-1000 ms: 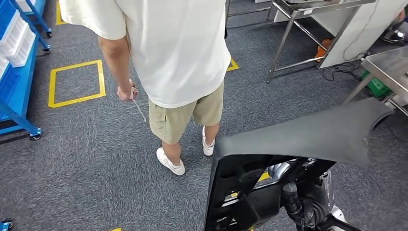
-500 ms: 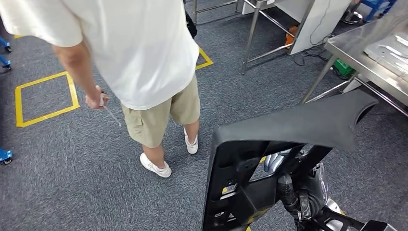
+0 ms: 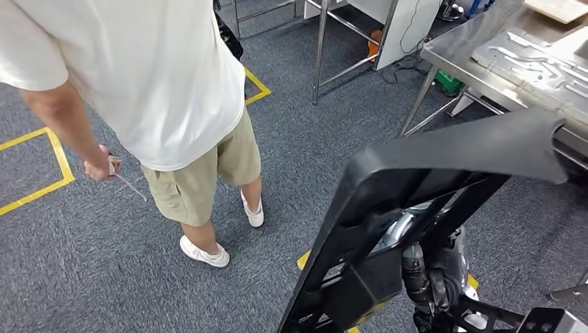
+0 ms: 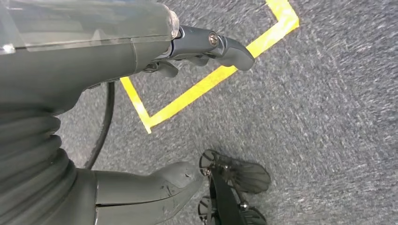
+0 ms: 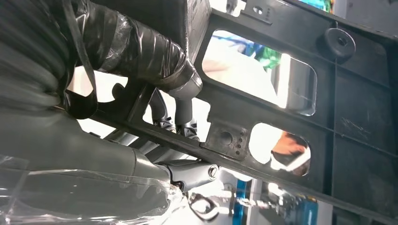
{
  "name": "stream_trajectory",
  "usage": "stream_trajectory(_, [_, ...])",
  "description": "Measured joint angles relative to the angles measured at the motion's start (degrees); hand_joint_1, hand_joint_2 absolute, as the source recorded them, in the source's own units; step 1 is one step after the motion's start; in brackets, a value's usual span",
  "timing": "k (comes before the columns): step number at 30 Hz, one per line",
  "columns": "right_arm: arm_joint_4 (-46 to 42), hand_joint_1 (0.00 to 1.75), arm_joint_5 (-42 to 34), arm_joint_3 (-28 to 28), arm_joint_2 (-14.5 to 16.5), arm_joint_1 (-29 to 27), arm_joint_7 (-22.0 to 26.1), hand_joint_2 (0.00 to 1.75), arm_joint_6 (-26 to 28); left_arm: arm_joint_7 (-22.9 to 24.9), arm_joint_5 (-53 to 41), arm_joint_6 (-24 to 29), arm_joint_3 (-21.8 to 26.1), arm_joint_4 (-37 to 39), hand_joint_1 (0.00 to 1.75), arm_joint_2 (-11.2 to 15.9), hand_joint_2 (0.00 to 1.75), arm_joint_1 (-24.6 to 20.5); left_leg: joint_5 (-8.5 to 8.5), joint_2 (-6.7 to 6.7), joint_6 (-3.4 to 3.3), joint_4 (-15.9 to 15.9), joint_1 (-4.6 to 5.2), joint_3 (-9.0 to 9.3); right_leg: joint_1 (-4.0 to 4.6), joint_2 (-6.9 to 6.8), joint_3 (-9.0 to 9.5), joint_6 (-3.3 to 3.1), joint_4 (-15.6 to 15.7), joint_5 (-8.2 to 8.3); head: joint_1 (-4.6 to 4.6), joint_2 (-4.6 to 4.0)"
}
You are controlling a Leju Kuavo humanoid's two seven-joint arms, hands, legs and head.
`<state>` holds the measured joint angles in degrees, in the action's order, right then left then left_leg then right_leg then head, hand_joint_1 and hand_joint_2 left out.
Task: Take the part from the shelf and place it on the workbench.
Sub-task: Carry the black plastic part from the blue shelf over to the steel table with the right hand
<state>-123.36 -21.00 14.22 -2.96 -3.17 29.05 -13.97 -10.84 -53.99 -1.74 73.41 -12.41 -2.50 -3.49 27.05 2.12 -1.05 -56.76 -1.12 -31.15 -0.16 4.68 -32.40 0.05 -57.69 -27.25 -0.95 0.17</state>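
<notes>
Plastic by the look of it, the black part (image 3: 416,201) seems stiff, light but long and unwieldy, held up before the body, short of the workbench (image 3: 485,52). The right hand (image 5: 183,101) grips a rib of its open frame, a sound hold; the left hand (image 4: 197,51) hangs empty over carpet, fingers apart.

Left hand (image 4: 141,112) over grey carpet (image 4: 328,117), holding nothing, fingers (image 4: 220,44) apart from thumb (image 4: 155,187). Yellow tape corner (image 4: 197,91) on carpet between fingers and thumb.
</notes>
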Motion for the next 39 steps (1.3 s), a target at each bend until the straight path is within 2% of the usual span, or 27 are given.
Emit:
stream_trajectory(2, [-0.50,1.75,-0.18,0.19,0.14,0.32,0.05,1.75,0.33,0.00,-0.04,0.07,0.08,-0.01,0.00,-0.06,1.75,-0.02,-0.06,-1.20,-0.69,0.17,-0.09,0.03,-0.06,-2.46,-2.05,0.55,-4.57,-2.78,0.02,0.00])
stream_trajectory(4, [-0.69,1.75,-0.24,0.45,0.21,0.53,0.07,1.75,0.48,0.02,-0.04,0.12,0.21,-0.01,0.00,-0.05,1.75,0.15,0.08,-2.44,-0.97,0.14,0.02,0.01,-0.23,-4.01,-5.89,1.00,-12.50,-6.52,0.02,0.00])
stream_trajectory(5, [-0.72,1.75,-0.26,0.55,0.25,0.52,0.06,1.75,0.49,0.03,-0.05,0.13,0.28,-0.01,0.00,-0.04,1.75,0.21,0.15,-3.09,-1.00,0.12,0.08,0.03,-0.33,-4.24,-7.41,1.13,-15.56,-7.44,0.02,0.00])
stream_trajectory(6, [-0.72,1.75,-0.29,0.58,0.28,0.50,0.06,1.75,0.50,0.04,-0.06,0.12,0.33,-0.01,0.00,-0.04,1.75,0.20,0.24,-3.69,-1.00,0.11,0.11,0.10,-0.39,-4.35,-7.96,1.16,-16.55,-7.19,0.02,0.00])
stream_trajectory(7, [-0.72,1.75,-0.31,0.60,0.31,0.50,0.06,1.75,0.50,0.04,-0.08,0.11,0.36,-0.01,0.00,-0.04,1.75,0.15,0.35,-4.24,-0.95,0.11,0.13,0.24,-0.40,-4.48,-7.30,1.07,-15.20,-5.83,0.02,0.00])
stream_trajectory(8, [-0.73,1.75,-0.32,0.62,0.33,0.51,0.06,1.75,0.49,0.04,-0.10,0.11,0.38,-0.01,0.00,-0.04,1.75,0.09,0.48,-4.74,-0.87,0.12,0.16,0.46,-0.30,-4.88,-5.48,0.81,-11.61,-3.65,0.03,0.00])
stream_trajectory(10, [-0.83,1.75,-0.36,0.74,0.35,0.65,0.05,1.75,0.48,-0.01,-0.18,0.09,0.39,0.00,0.00,-0.16,1.75,0.01,0.76,-5.62,-0.58,0.16,0.26,0.89,0.36,-7.06,-1.27,-0.06,-3.17,-0.26,0.03,0.00])
stream_trajectory(12, [-0.91,1.75,-0.47,0.87,0.36,0.86,0.07,1.75,0.48,-0.11,-0.21,0.06,0.41,0.01,0.00,-0.30,1.75,0.01,1.01,-6.55,-0.08,0.19,0.36,1.05,1.06,-8.41,0.40,-0.74,0.61,0.45,0.02,0.00])
stream_trajectory(14, [-0.92,1.75,-0.60,0.92,0.36,0.92,0.06,1.75,0.45,-0.23,-0.24,0.02,0.44,0.01,0.00,-0.32,1.75,-0.08,1.23,-7.57,0.51,0.41,0.48,1.34,1.07,-7.42,0.43,-1.10,1.05,0.52,0.00,0.00])
stream_trajectory(15, [-0.94,1.75,-0.66,0.96,0.37,0.90,0.05,1.75,0.43,-0.29,-0.25,0.00,0.46,0.00,0.00,-0.32,1.75,-0.19,1.56,-7.33,0.80,0.20,0.48,1.47,0.87,-6.88,0.67,-1.28,1.47,0.70,0.00,0.00])
stream_trajectory(17, [-0.96,1.75,-0.79,1.08,0.41,1.00,0.02,1.75,0.36,-0.37,-0.34,-0.05,0.49,0.01,0.00,-0.33,1.75,-0.38,3.81,-5.22,1.19,-3.18,0.41,0.21,0.40,-5.89,1.22,-1.69,2.23,1.06,-0.03,0.00])
stream_trajectory(19, [-0.92,1.75,-0.92,1.27,0.45,1.04,-0.03,1.75,0.15,-0.36,-0.42,-0.04,0.61,0.01,0.00,-0.33,1.75,-0.24,7.53,-3.05,1.36,-11.13,0.27,-3.62,0.35,-4.80,1.27,-1.98,2.17,1.04,-0.04,0.00])
stream_trajectory(20, [-0.90,1.75,-1.02,1.34,0.46,0.98,-0.08,1.75,-0.02,-0.31,-0.43,-0.01,0.69,0.01,0.00,-0.33,1.75,-0.07,8.63,-2.73,1.42,-14.68,0.27,-5.55,0.39,-4.13,1.22,-2.04,2.01,0.95,-0.03,0.00])
stream_trajectory(21, [-0.87,1.75,-1.15,1.39,0.46,0.93,-0.14,1.75,-0.18,-0.26,-0.43,0.03,0.76,0.00,0.00,-0.32,1.75,0.07,8.72,-2.58,1.44,-16.71,0.28,-6.83,0.42,-3.43,1.20,-2.07,1.81,0.84,-0.03,0.00])
stream_trajectory(22, [-0.85,1.75,-1.32,1.41,0.46,0.90,-0.21,1.75,-0.30,-0.22,-0.43,0.05,0.80,0.01,0.00,-0.32,1.75,0.14,7.54,-2.52,1.43,-16.27,0.28,-6.94,0.43,-2.74,1.22,-2.02,1.60,0.70,-0.03,0.00])
stream_trajectory(23, [-0.83,1.75,-1.50,1.42,0.47,0.88,-0.27,1.75,-0.38,-0.18,-0.43,0.07,0.83,0.00,0.00,-0.32,1.75,0.16,5.39,-2.33,1.37,-13.51,0.27,-5.93,0.40,-2.07,1.32,-1.91,1.41,0.54,-0.03,0.00])
stream_trajectory(25, [-0.74,1.75,-1.74,1.43,0.48,0.90,-0.37,1.75,-0.41,-0.15,-0.43,0.10,0.84,0.00,0.00,-0.32,1.75,0.13,1.29,-0.53,1.20,-5.35,0.14,-2.56,0.37,-0.85,1.46,-1.51,1.07,0.20,-0.03,0.00])
stream_trajectory(27, [-0.65,1.75,-1.82,1.44,0.49,0.93,-0.53,1.75,-0.33,-0.09,-0.43,0.14,0.85,-0.01,0.00,-0.32,1.75,0.13,-0.04,1.08,0.90,-0.80,0.05,-0.61,0.38,0.21,1.18,-0.98,0.86,0.09,-0.03,0.00])
stream_trajectory(29, [-0.58,1.75,-1.86,1.45,0.49,0.88,-0.66,1.75,-0.25,-0.03,-0.41,0.17,0.87,0.00,0.00,-0.34,1.75,0.09,0.04,0.64,0.35,-0.34,0.12,-0.38,0.25,1.10,0.79,-0.40,0.80,0.16,-0.04,0.00])
stream_trajectory(30, [-0.56,1.75,-1.87,1.45,0.49,0.83,-0.69,1.75,-0.25,-0.01,-0.40,0.17,0.88,0.00,0.00,-0.37,1.75,0.02,-0.02,0.15,0.03,-0.22,0.11,-0.34,0.22,0.73,0.62,-0.11,0.48,-0.05,-0.02,0.00])
stream_trajectory(32, [-0.54,1.75,-1.91,1.45,0.49,0.92,-0.72,1.75,-0.24,-0.02,-0.39,0.17,0.89,0.00,0.00,-0.43,1.75,-0.05,-0.09,-0.98,-0.68,-0.03,-0.06,-0.25,0.22,-1.56,-0.94,0.51,-2.84,-2.11,0.03,0.00])
stream_trajectory(34, [-0.45,1.75,-1.93,1.45,0.49,0.99,-0.75,1.75,-0.22,-0.02,-0.38,0.17,0.89,-0.01,0.00,-0.43,1.75,0.12,0.08,-2.20,-1.09,-0.04,0.03,-0.23,0.01,-3.79,-4.65,1.09,-10.26,-5.79,0.05,0.00])
stream_trajectory(35, [-0.38,1.75,-1.94,1.45,0.49,0.97,-0.80,1.75,-0.20,-0.01,-0.37,0.18,0.90,-0.01,0.00,-0.43,1.75,0.21,0.18,-2.86,-1.15,-0.05,0.08,-0.21,-0.17,-4.12,-6.61,1.30,-13.97,-7.11,0.05,0.00])
stream_trajectory(36, [-0.27,1.75,-1.95,1.45,0.50,0.94,-0.88,1.75,-0.17,-0.01,-0.35,0.19,0.91,-0.01,0.00,-0.43,1.75,0.24,0.29,-3.48,-1.14,-0.06,0.11,-0.14,-0.31,-4.27,-7.80,1.41,-16.07,-7.38,0.04,0.00])
stream_trajectory(37, [-0.18,1.75,-1.96,1.45,0.50,0.93,-0.96,1.75,-0.11,-0.02,-0.31,0.19,0.92,-0.01,0.00,-0.43,1.75,0.21,0.43,-4.07,-1.09,-0.07,0.12,-0.01,-0.40,-4.39,-7.94,1.42,-16.07,-6.52,0.05,0.00])
stream_trajectory(38, [-0.11,1.75,-1.96,1.46,0.50,0.95,-1.03,1.75,-0.04,-0.05,-0.26,0.18,0.93,-0.01,0.00,-0.43,1.75,0.15,0.59,-4.59,-1.00,-0.07,0.14,0.22,-0.43,-4.64,-6.84,1.29,-13.67,-4.66,0.05,0.00])
stream_trajectory(39, [-0.07,1.75,-1.95,1.47,0.51,0.99,-1.07,1.75,0.06,-0.10,-0.22,0.17,0.93,0.00,0.00,-0.43,1.75,0.09,0.77,-5.07,-0.87,-0.06,0.16,0.53,-0.31,-5.32,-4.80,0.96,-9.58,-2.29,0.05,0.00])
